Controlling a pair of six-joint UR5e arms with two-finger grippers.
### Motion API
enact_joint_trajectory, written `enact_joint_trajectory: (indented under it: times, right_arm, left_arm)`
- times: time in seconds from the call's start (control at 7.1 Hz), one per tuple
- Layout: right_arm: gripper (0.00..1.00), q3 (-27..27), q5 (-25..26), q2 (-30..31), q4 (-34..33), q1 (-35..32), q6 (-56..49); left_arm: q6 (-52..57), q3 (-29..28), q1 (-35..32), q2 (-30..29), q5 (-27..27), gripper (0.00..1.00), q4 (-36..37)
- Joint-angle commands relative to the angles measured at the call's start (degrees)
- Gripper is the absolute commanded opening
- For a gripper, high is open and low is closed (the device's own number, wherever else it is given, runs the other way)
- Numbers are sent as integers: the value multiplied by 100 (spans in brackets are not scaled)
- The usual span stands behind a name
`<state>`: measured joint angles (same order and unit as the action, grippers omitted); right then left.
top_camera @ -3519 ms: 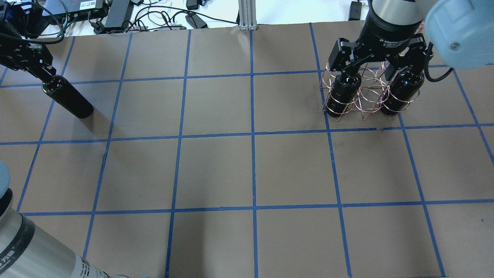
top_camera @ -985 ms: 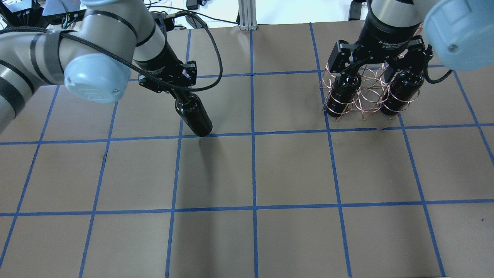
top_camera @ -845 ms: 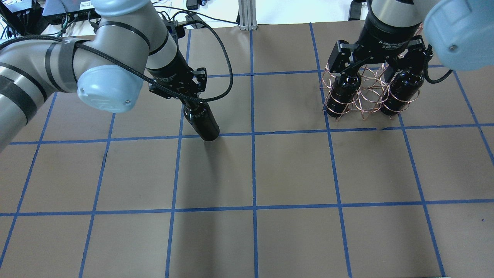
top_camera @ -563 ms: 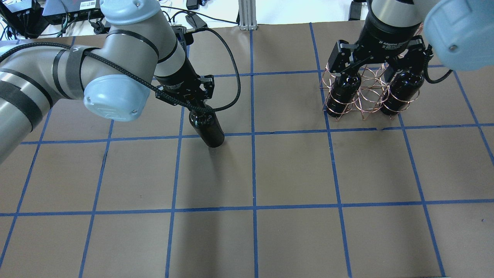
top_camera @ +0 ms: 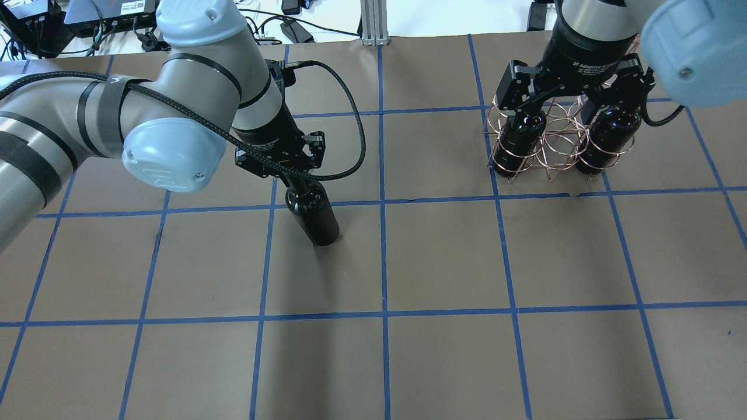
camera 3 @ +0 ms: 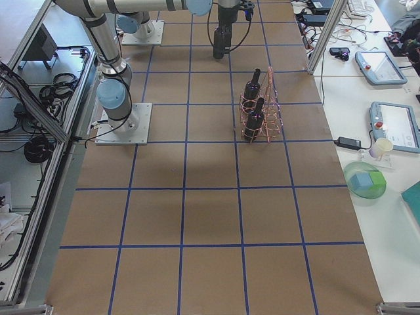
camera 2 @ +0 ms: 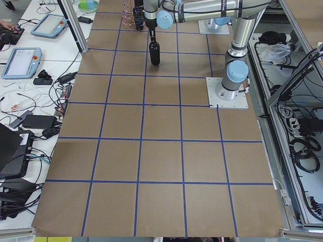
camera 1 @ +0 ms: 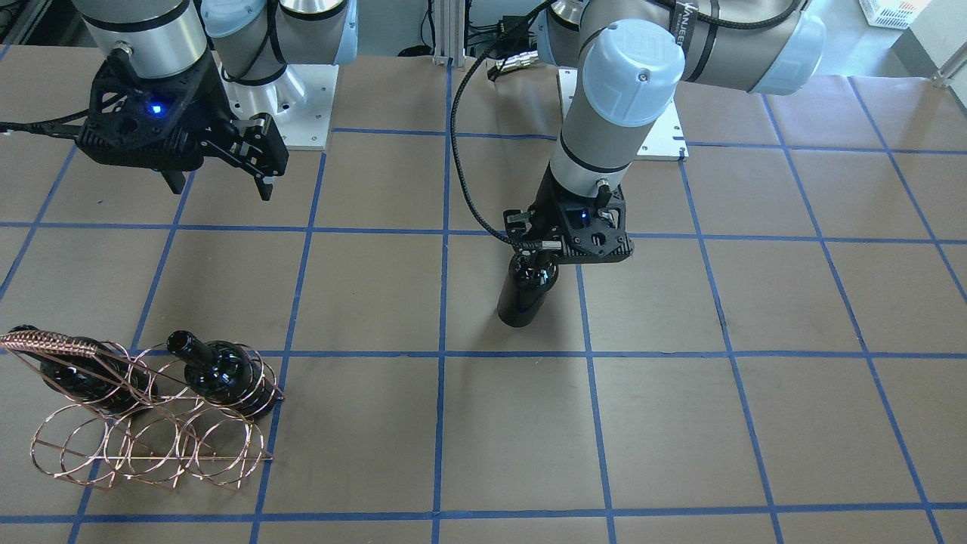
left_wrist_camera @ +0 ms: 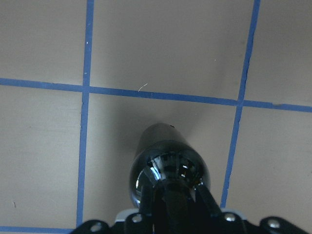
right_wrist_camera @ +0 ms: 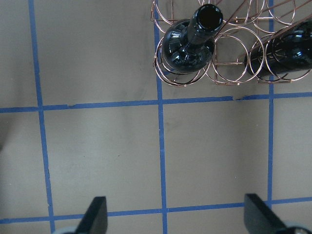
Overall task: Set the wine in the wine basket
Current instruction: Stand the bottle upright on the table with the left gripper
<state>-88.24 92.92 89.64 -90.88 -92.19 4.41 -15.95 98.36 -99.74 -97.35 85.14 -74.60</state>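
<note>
My left gripper [top_camera: 293, 178] is shut on the neck of a dark glossy wine bottle [top_camera: 316, 219], held upright left of the table's middle. It also shows in the front view [camera 1: 523, 298] and the left wrist view [left_wrist_camera: 168, 158]. I cannot tell whether its base touches the table. The copper wire wine basket [top_camera: 557, 149] stands at the far right and holds two identical bottles [camera 1: 220, 370] [camera 1: 72, 376] in its outer places. Its middle rings [right_wrist_camera: 229, 53] hold nothing. My right gripper [camera 1: 219, 185] hovers open and empty beside the basket, on the robot's side of it.
The table is brown paper with a blue tape grid [top_camera: 383, 204]. Cables and electronics [top_camera: 175, 23] lie beyond the far edge. The braided basket handle [camera 1: 49, 345] rises above the rings. Bare table lies between the held bottle and the basket.
My left arm has carried the bottle from the far left edge toward the table's middle and a little nearer to me. My right gripper and the basket have not moved.
</note>
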Motion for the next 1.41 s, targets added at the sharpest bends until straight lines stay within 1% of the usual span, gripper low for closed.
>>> enact_joint_trajectory:
  times: [0.0,0.7,0.84,0.99,1.27]
  right_arm:
    - [100,0,7,1,0,0,-2]
    - [100,0,7,-8,0,0,-2]
    - [100,0,7,-8,0,0,-2]
    - [100,-9,7,-8,0,0,-2]
    - [100,-26,7,-8,0,0,-2]
  left_arm:
    - [-22,-1,-106,-12,3,0,-46]
    - [31,7,-107,-91,3,0,-55]
    - [48,7,-115,-83,3,60,-185]
    - [48,7,-116,-74,3,100,-361]
    - [4,-176,-107,84,-6,100,-958]
